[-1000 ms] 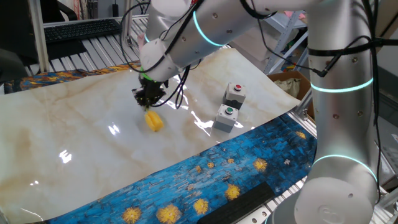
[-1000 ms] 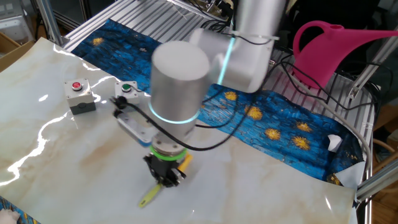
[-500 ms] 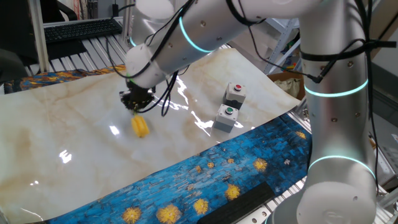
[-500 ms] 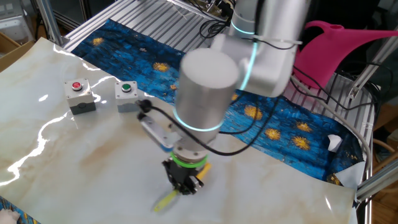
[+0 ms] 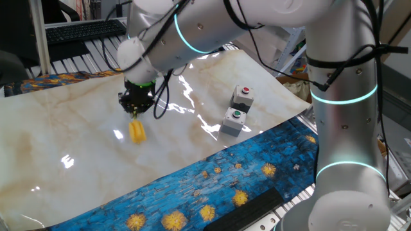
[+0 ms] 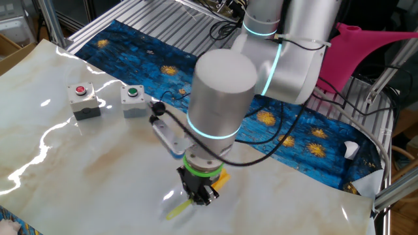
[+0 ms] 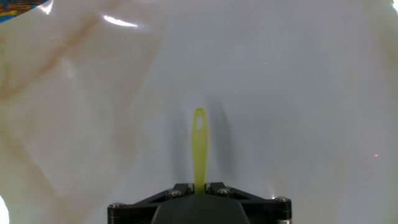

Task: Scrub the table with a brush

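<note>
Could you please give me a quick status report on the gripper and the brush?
Gripper shut on the brush, pointing down. Brush head at the table; contact unclear. Two button boxes well aside, nothing in the way.

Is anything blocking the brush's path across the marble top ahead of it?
Nothing visible does. The gripper is shut on the brush, and the table around it is bare marble. The two button boxes stand apart, off to one side.
</note>
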Action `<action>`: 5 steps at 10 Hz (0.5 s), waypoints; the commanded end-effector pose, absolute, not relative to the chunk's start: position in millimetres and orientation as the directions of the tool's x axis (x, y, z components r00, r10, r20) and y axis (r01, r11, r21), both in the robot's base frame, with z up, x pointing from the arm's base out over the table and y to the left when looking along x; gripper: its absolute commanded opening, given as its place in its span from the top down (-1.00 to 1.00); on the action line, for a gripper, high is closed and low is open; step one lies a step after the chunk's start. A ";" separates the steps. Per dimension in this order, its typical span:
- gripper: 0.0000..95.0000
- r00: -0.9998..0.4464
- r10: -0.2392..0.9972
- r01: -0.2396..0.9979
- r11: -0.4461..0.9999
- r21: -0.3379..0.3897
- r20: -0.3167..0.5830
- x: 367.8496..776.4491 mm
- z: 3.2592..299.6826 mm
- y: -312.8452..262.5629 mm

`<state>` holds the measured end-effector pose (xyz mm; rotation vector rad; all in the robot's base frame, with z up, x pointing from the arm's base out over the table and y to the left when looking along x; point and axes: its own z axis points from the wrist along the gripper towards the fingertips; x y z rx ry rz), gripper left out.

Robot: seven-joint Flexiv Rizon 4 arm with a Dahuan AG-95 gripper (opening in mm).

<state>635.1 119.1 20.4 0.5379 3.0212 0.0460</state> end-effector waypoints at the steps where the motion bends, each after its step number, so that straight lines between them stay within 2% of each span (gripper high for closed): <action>1: 1.00 -0.958 0.285 0.284 0.956 0.070 -0.013 636.9 29.6 119.2; 5: 1.00 -0.984 0.177 0.177 0.983 0.043 0.006 643.0 42.0 95.1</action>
